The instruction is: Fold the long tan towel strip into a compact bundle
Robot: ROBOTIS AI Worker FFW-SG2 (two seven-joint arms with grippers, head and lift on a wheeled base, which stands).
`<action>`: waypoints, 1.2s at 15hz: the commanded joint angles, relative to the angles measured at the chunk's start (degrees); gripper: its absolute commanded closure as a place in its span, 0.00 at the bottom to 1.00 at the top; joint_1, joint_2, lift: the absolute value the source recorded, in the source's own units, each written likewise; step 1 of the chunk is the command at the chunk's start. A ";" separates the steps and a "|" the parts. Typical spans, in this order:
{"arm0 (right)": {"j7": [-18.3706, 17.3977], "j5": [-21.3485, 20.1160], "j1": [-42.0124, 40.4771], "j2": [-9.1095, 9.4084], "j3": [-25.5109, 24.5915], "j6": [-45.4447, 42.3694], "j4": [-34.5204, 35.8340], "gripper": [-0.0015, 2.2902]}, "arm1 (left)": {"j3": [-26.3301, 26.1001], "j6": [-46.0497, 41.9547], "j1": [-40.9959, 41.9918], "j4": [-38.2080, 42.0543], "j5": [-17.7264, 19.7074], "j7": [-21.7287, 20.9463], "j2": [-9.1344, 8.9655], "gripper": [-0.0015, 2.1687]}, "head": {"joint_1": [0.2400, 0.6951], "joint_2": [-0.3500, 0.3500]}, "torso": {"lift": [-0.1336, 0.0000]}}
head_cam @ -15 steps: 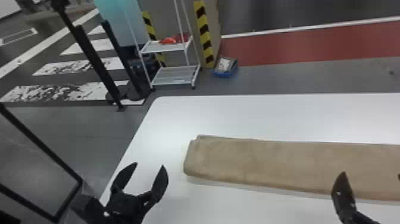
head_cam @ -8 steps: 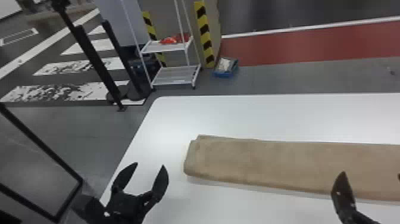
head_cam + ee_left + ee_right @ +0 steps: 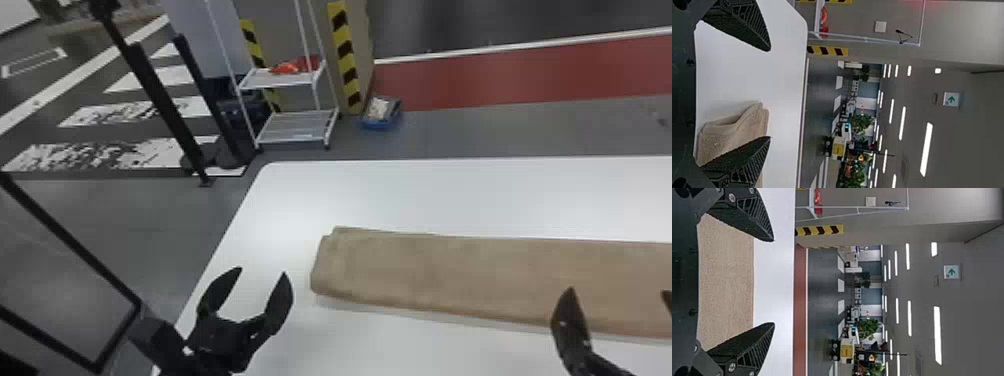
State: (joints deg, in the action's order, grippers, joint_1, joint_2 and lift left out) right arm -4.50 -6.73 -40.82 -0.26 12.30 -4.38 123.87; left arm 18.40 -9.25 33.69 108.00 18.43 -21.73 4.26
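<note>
At the lower left of the frame the left pincer (image 3: 262, 272) stands wide open and empty over the tabletop (image 3: 425, 195), just off the towel's end. The towel (image 3: 450, 265) lies flat from mid-frame out past the right edge, layers slightly uneven at its left end. A bite there that caught only the top layer would, I'd say, let the stack slip apart. At the lower right the right pincer (image 3: 618, 291) is open too, holding nothing; lowered crookedly, it could drag the cloth askew.
</note>
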 commanded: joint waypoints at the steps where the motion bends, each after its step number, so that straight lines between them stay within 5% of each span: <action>1: -0.07 -0.12 0.83 0.32 0.97 1.53 -0.21 0.06 | -0.39 4.82 -0.21 3.18 0.03 -0.77 -0.05 0.04 | 1.00 0.95 | 0.10; 9: -0.07 0.23 3.56 -0.35 2.64 6.45 -1.18 0.06 | 1.11 38.57 -10.49 7.49 -0.14 -6.92 0.13 0.04 | 1.00 0.87 | 0.10; 18: -0.07 0.67 5.58 -2.64 4.75 7.86 -3.64 0.06 | 0.84 41.38 -14.80 1.16 -2.52 -6.57 0.04 0.04 | 1.00 0.90 | 0.10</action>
State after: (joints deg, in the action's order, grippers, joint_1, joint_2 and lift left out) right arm -4.57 -5.99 -35.28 -2.86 16.95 3.47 120.41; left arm 19.55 32.11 19.71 110.44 16.07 -28.31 4.34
